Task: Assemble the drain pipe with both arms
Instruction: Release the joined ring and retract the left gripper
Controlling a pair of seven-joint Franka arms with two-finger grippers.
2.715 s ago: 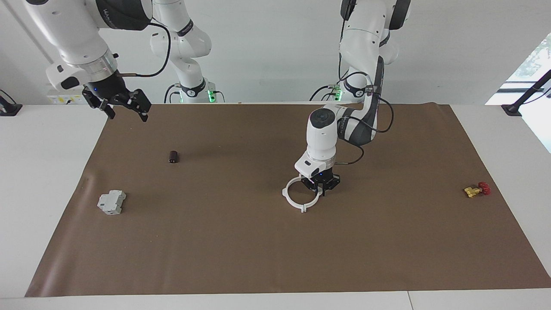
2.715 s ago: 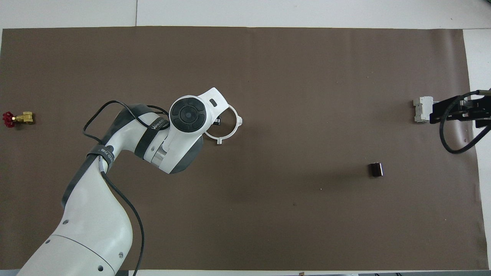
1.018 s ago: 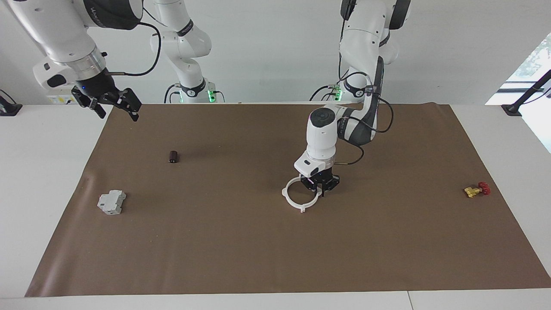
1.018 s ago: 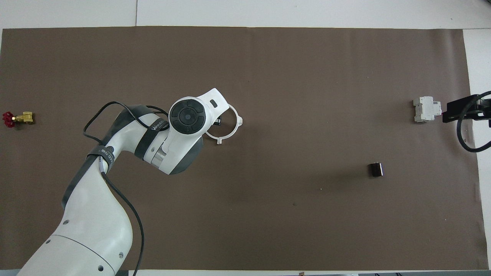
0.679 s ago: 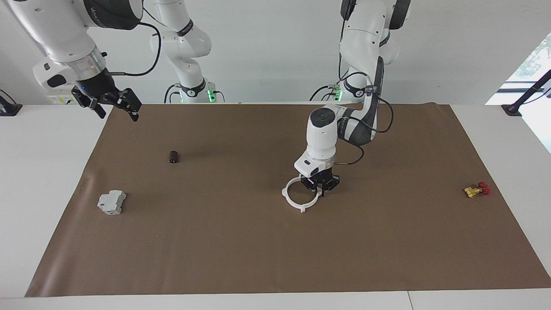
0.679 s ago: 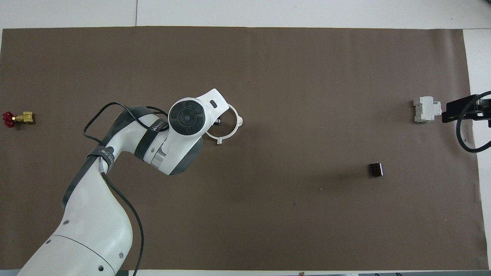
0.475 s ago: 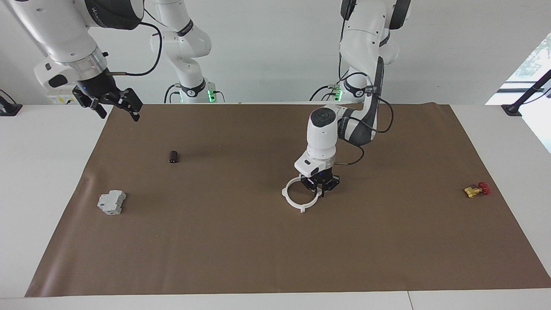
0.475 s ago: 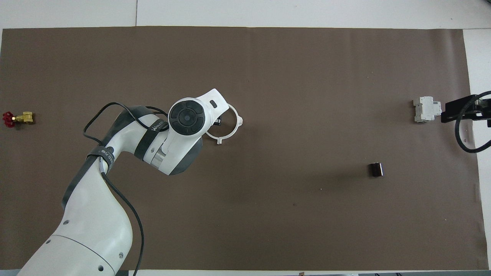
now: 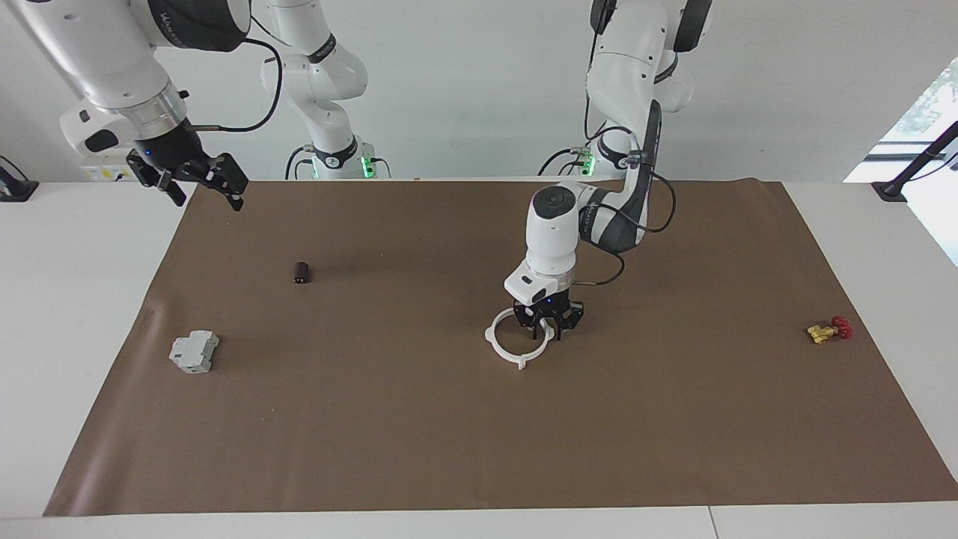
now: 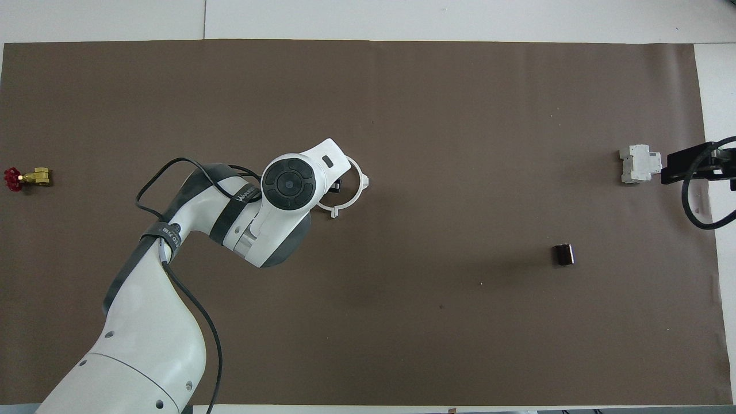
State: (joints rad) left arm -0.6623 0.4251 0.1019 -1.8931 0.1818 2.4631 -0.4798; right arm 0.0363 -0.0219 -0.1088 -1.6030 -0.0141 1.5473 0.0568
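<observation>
The drain pipe (image 9: 521, 363) is a thin white ring with small tabs, its two halves together, at the middle of the brown mat. My left gripper (image 9: 548, 322) points straight down and is opening to let go of the ring's rim on the side toward the left arm's end. In the overhead view the left wrist covers part of the ring (image 10: 334, 213), and only a bit of the left gripper (image 10: 335, 186) shows. My right gripper (image 9: 200, 180) is open and empty, held in the air over the mat's edge at the right arm's end; it also shows in the overhead view (image 10: 690, 167).
A grey boxy block (image 9: 194, 351) lies near the mat's edge at the right arm's end. A small dark cylinder (image 9: 301, 272) lies nearer to the robots than the block. A brass valve with a red handle (image 9: 827, 329) lies at the left arm's end.
My left gripper has shifted a little toward the right arm's end, and the ring has moved with it. My right gripper pulled back toward the mat's edge and now holds still.
</observation>
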